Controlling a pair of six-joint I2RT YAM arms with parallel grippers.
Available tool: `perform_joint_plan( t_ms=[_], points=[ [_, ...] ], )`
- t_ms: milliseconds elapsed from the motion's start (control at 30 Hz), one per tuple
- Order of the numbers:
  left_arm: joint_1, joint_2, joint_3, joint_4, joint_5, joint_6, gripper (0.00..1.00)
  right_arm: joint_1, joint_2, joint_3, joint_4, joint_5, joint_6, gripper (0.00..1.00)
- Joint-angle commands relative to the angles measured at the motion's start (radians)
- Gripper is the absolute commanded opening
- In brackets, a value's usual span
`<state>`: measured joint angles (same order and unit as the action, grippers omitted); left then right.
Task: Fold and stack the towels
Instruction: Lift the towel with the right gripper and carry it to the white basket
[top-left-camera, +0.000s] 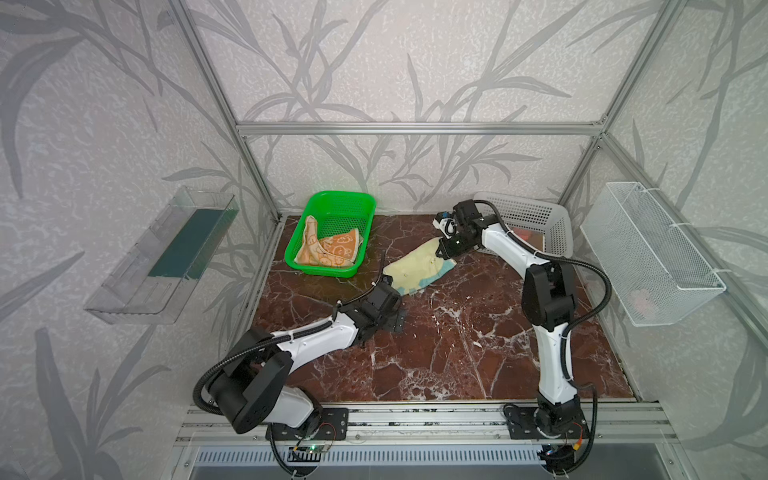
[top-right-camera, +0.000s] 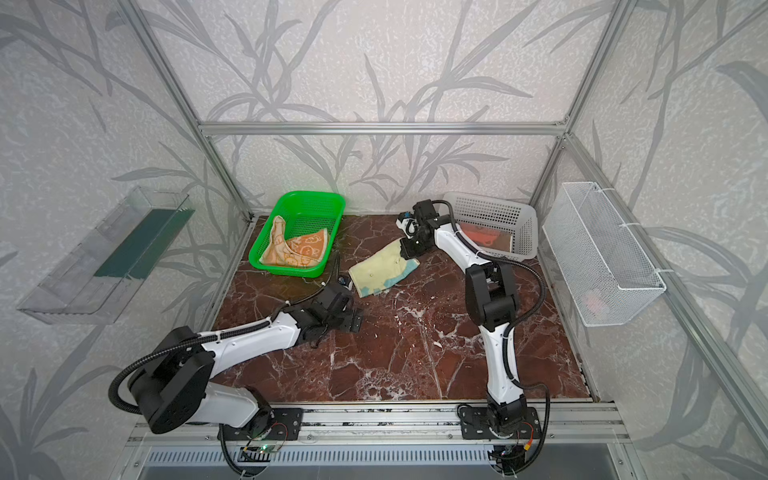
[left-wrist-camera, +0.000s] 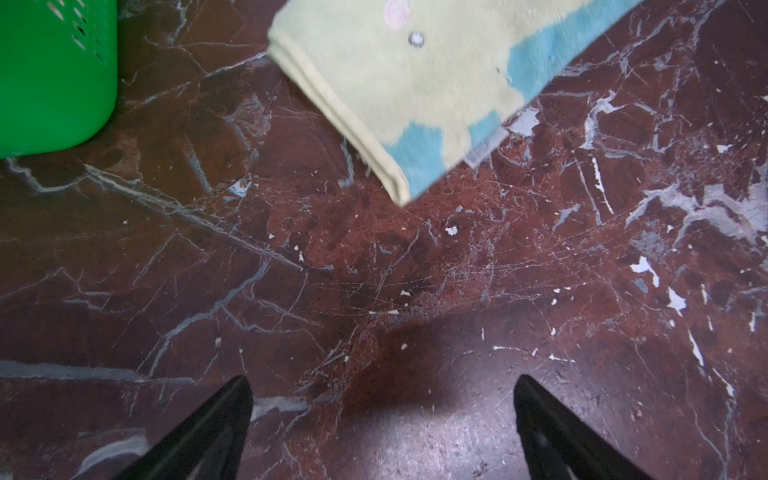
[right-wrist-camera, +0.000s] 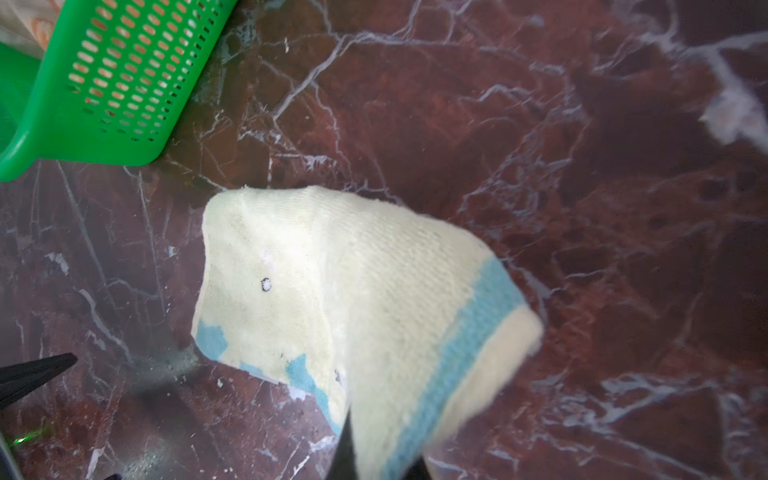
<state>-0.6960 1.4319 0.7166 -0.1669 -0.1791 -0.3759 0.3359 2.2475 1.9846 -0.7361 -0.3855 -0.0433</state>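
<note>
Yellow towel (top-left-camera: 415, 270) lies on the tabletop (top-left-camera: 457, 353), one corner clenched in the right jaws; left jaws gape empty. Both top views alone show the orange towel (top-left-camera: 332, 249) whole, in the green basket (top-left-camera: 328, 271).

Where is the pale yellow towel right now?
In both top views the pale yellow towel lies centre-back, just right of the green basket, its far corner pinched by the right gripper.

Quick tally: three towels – pale yellow towel (top-left-camera: 409, 269), cartoon-face towel (top-left-camera: 332, 249), orange towel (top-right-camera: 482, 237). Two plastic baskets – green basket (top-left-camera: 328, 271), white basket (top-left-camera: 528, 216). One wire basket (top-left-camera: 652, 249), one clear tray (top-left-camera: 124, 286).
</note>
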Motion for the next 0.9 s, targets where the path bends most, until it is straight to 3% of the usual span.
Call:
perform_joint_plan(
  t_ms=[0, 400, 633, 867],
  points=[
    [-0.002, 0.017, 0.037, -0.032, -0.009, 0.008, 0.98, -0.027, 0.067, 0.135, -0.142, 0.042, -0.031, 0.0],
    [-0.002, 0.02, 0.048, -0.04, -0.018, 0.025, 0.97, -0.12, 0.3, 0.666, -0.383, 0.078, -0.007, 0.0],
    [-0.002, 0.038, 0.074, -0.063, 0.0, 0.038, 0.96, -0.195, 0.29, 0.682, -0.294, 0.025, 0.071, 0.0],
    [-0.003, 0.035, 0.077, -0.069, 0.01, 0.037, 0.96, -0.26, 0.263, 0.681, -0.286, 0.029, 0.073, 0.0]
  ],
)
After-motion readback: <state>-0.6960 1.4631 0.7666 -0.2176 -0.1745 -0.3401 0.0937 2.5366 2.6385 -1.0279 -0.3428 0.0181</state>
